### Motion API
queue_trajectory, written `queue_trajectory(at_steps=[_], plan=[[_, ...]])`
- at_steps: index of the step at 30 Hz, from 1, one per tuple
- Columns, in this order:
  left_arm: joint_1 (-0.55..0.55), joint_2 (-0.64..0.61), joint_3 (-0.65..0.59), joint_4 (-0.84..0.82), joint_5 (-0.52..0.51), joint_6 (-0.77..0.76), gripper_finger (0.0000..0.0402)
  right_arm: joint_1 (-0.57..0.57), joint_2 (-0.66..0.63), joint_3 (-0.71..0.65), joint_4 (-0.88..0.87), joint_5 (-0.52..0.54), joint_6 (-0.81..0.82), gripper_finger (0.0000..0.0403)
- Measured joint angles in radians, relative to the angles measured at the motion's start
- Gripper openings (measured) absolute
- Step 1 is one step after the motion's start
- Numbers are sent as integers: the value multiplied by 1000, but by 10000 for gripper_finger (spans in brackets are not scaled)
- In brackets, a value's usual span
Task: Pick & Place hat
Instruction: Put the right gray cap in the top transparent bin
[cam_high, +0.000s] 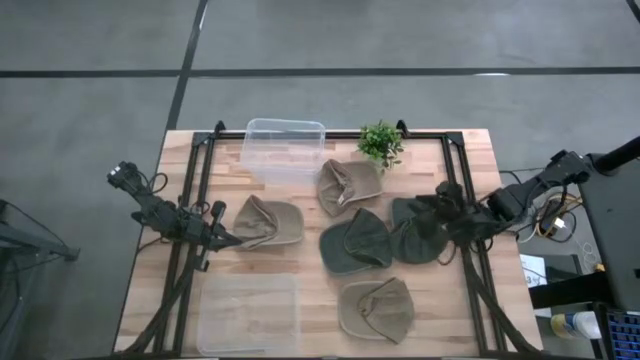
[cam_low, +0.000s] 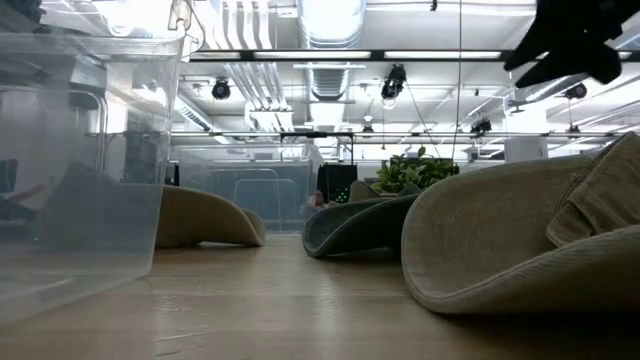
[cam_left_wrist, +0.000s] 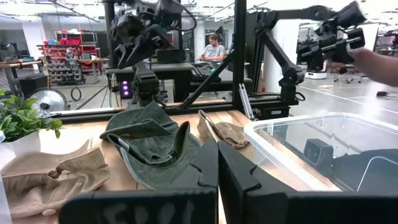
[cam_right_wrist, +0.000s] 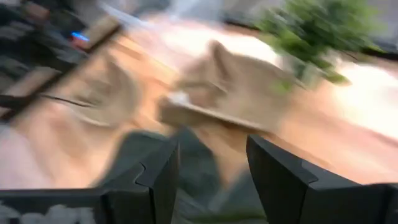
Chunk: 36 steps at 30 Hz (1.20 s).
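Nearest the low camera, a tan hat lies on the desk. Right end effector hovers over a dark green hat at the desk's right side, fingers spread apart above the cloth. Left end effector, fingers pressed together, sits just beside another tan hat near a clear bin.

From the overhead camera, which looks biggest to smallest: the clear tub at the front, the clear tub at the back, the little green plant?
1. Front clear tub, the largest footprint.
2. Back clear tub, somewhat smaller.
3. Green plant, clearly the smallest.

The camera looks down at a tilt, so nearness skews this somewhat.
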Motion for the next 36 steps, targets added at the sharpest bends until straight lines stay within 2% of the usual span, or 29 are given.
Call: queue_trajectory(at_steps=[3, 6, 14, 20, 28, 36], plan=[[0, 0, 0, 0, 0, 0, 0, -58, 113, 112, -231, -102, 129, 180], [0, 0, 0, 0, 0, 0, 0, -122, 205, 196, -382, -201, 189, 177], [0, 0, 0, 0, 0, 0, 0, -283, 350, 292, -433, -417, 98, 161], [0, 0, 0, 0, 0, 0, 0, -372, 409, 273, -450, -530, 44, 164], [0, 0, 0, 0, 0, 0, 0, -499, 416, 178, -505, -582, 24, 186], [0, 0, 0, 0, 0, 0, 0, -652, 401, 72, -481, -643, -53, 192]])
